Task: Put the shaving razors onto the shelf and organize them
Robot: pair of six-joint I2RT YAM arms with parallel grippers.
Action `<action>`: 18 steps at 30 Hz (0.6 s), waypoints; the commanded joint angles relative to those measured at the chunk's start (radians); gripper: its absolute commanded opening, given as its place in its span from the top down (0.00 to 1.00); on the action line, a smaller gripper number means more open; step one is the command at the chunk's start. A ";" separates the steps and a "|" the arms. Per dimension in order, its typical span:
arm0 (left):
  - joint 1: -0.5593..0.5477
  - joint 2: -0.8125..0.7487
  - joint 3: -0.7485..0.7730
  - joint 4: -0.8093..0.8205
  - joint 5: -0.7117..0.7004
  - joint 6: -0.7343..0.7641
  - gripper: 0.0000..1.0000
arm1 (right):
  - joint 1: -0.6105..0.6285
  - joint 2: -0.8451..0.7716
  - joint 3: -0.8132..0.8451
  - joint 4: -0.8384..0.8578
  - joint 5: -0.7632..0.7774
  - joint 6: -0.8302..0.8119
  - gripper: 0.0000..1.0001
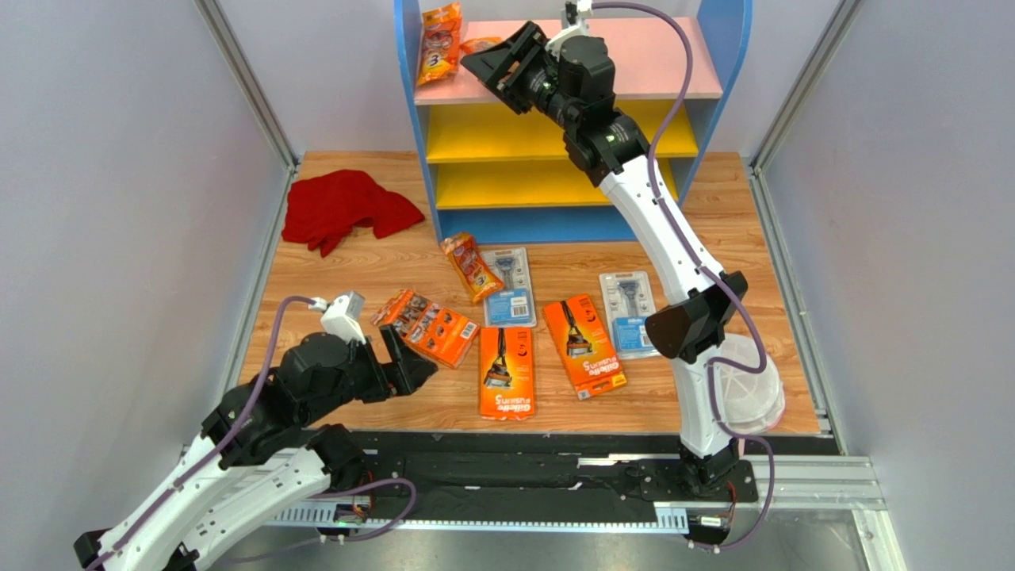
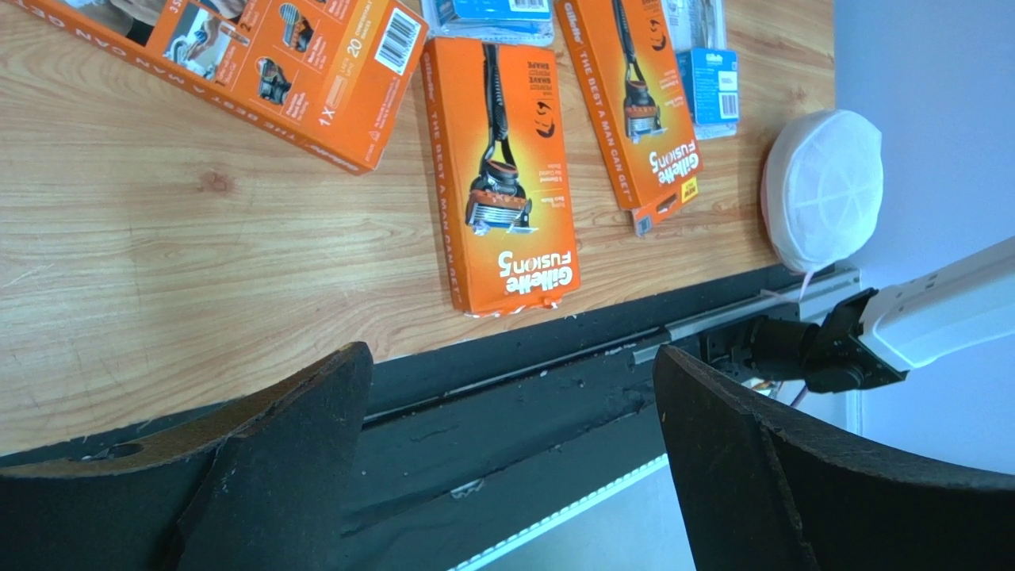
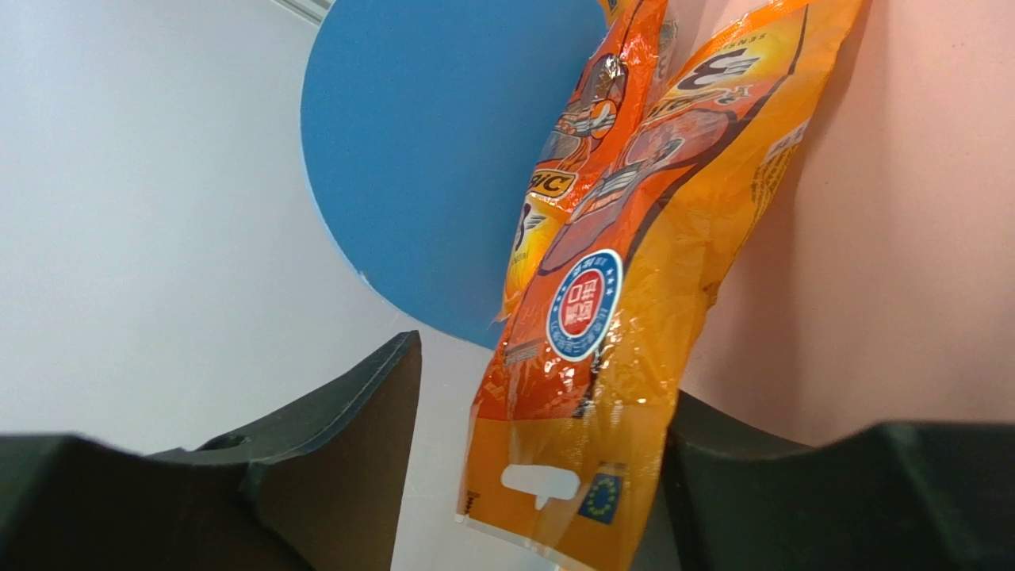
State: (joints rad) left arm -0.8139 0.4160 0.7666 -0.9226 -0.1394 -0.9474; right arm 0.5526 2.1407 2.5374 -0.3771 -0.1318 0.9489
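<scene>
Right end effector, jaws apart, straddles a narrow orange plastic razor bag atop the pink-topped blue shelf — left end effector spread wide over the counter.

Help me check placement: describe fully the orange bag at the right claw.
The orange bag is a narrow, glossy, crinkled plastic pack with a round red seal, and a white hang slot and EU flag at its near end. It lies against the pink top board, overlapping a second orange bag, its near end inside the open right claw.
</scene>
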 commanded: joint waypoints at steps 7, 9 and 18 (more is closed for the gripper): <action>0.002 0.010 0.014 0.025 0.026 0.039 0.04 | -0.006 -0.022 -0.003 -0.020 -0.058 0.027 0.37; 0.002 0.010 0.010 0.028 0.026 0.039 0.04 | -0.006 -0.039 -0.026 -0.028 -0.078 0.031 0.37; 0.002 0.009 0.002 0.030 0.041 0.036 0.04 | -0.005 -0.057 -0.071 -0.034 -0.153 0.031 0.36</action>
State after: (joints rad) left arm -0.8139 0.4198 0.7666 -0.9226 -0.1123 -0.9321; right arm 0.5507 2.1319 2.4866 -0.4065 -0.2302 0.9752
